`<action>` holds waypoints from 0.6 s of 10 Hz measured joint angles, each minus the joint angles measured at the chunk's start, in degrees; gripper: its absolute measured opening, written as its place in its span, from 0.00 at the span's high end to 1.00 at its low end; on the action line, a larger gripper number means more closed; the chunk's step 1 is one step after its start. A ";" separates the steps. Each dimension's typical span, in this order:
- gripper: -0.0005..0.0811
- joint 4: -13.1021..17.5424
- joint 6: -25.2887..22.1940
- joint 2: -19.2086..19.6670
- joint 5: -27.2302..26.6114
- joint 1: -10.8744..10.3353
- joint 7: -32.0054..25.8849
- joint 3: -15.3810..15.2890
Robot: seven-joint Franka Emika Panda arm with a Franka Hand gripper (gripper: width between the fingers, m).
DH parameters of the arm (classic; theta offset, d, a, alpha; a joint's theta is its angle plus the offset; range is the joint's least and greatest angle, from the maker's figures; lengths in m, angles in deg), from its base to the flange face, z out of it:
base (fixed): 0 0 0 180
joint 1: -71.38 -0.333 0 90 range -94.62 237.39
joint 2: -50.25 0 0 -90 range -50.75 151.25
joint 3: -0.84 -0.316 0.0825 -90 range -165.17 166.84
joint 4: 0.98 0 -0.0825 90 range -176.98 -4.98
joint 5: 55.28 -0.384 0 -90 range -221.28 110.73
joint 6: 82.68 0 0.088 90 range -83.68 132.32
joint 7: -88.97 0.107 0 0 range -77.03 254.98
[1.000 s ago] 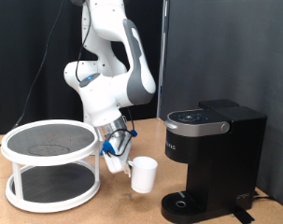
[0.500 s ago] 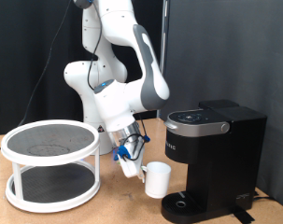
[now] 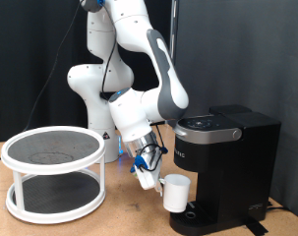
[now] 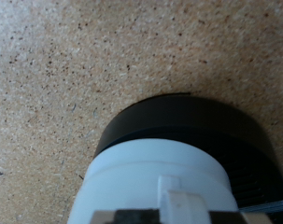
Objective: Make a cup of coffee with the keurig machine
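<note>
In the exterior view my gripper (image 3: 154,183) is shut on the white cup (image 3: 176,193), gripping it at its handle side. I hold the cup just above the round drip base (image 3: 193,217) of the black keurig machine (image 3: 225,167), at the base's edge nearest the exterior view's left. The machine's lid is down. In the wrist view the white cup (image 4: 155,191) fills the lower part of the picture, with the black drip base (image 4: 192,121) right beyond it and the cork-like tabletop around it.
A white two-tier round rack (image 3: 54,172) with dark shelves stands on the wooden table (image 3: 119,221) at the exterior view's left. A black curtain hangs behind. The arm's base stands behind the rack and the machine.
The arm has carried the cup towards the exterior view's right and lower, from beside the rack to the edge of the machine's drip base.
</note>
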 joint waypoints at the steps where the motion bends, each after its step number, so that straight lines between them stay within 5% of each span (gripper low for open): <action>1: 0.98 0.44 0.02 0.21 -1.13 0.00 -0.81 -0.17; 6: 0.98 1.16 0.03 0.52 -2.86 0.00 -1.84 -1.11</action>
